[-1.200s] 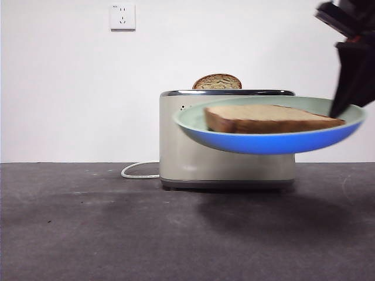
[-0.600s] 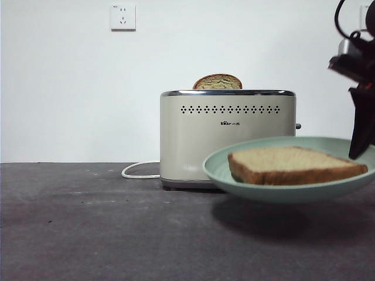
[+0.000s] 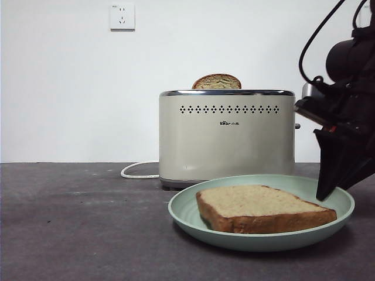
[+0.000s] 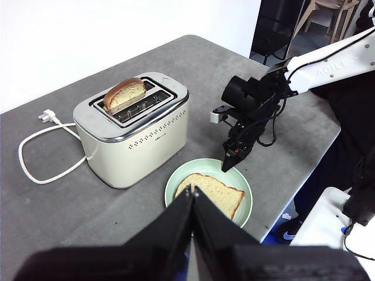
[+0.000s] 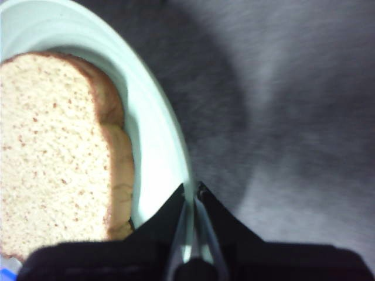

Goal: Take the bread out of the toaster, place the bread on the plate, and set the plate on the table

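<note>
Right gripper (image 3: 326,192): the rim of the plate (image 3: 187,213) is being pinched between its jaws, at about 3 o'clock on the plate in the front view.
Left gripper (image 4: 192,196): it is being held high above the scene, jaws pressed together, nothing gripped.
Plate: it is being rested on the table (image 3: 76,234), or so it appears, just in front of the toaster (image 3: 227,137).
Bread (image 3: 263,209): it is being carried flat inside the plate, slightly toward 4 o'clock of centre.
Other slice (image 3: 217,82): a narrower, dome-topped slice is being left standing in a toaster slot.
Progress: bread out of the toaster and plated, judged done; plate judged down on the table.
Remaining: the rim is yet to be released and the right arm is yet to be drawn clear.
</note>
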`<move>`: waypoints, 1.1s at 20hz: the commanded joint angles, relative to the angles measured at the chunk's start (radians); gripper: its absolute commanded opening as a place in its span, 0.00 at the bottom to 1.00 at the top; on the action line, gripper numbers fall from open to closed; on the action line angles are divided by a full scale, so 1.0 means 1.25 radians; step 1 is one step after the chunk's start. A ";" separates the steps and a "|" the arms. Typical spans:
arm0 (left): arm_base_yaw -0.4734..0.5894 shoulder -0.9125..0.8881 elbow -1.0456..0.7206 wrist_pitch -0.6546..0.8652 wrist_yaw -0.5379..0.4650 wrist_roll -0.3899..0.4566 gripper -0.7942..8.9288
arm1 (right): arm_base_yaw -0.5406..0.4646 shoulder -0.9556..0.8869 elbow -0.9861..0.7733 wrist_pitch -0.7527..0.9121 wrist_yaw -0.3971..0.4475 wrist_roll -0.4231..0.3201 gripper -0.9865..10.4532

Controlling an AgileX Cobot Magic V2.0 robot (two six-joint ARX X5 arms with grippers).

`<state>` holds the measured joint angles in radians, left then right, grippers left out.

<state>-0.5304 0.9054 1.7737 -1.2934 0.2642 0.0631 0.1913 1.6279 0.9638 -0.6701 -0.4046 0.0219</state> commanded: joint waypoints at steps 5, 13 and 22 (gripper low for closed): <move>0.002 -0.002 -0.001 -0.002 -0.001 0.009 0.07 | -0.001 0.019 -0.007 0.007 0.036 0.005 0.07; 0.002 0.000 -0.001 -0.011 -0.001 0.009 0.07 | 0.001 0.074 -0.012 0.039 0.035 0.005 0.08; 0.002 0.000 -0.001 -0.014 -0.001 0.009 0.07 | 0.001 0.036 -0.012 0.025 0.035 0.006 0.53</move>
<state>-0.5304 0.9058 1.7737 -1.3151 0.2642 0.0635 0.1978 1.6650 0.9642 -0.6361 -0.3817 0.0296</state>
